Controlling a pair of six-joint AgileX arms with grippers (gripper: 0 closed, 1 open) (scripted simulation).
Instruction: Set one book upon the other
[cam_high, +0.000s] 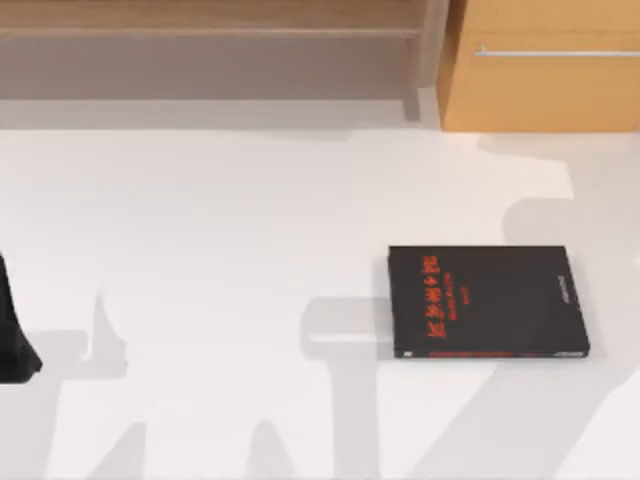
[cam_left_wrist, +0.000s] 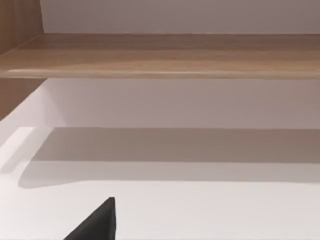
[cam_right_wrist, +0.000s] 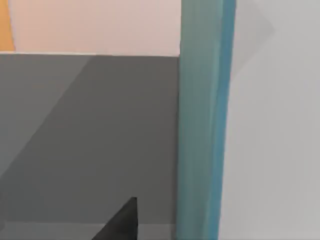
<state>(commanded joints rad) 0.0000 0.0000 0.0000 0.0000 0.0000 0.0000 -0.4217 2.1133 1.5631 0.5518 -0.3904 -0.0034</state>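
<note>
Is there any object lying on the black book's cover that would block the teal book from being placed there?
Nothing visible does. In the top view the black book lies flat on the white table toward the right, its cover bare. The right wrist view shows the teal book close to that camera.

Little of the AgileX pair's body can be seen, and all of it is plain matte black. In the top view the left arm (cam_high: 14, 335) appears at 9 o'clock as a dark, smooth-sided mass, narrow above and widening to a blunt, angled lower end. In the left wrist view the left hand (cam_left_wrist: 97, 222) is a black wedge at 7 o'clock with a flat vertical tip. In the right wrist view the right hand (cam_right_wrist: 121, 222) is a similar black wedge at 7 o'clock. No cables, screws or markings can be made out.
</note>
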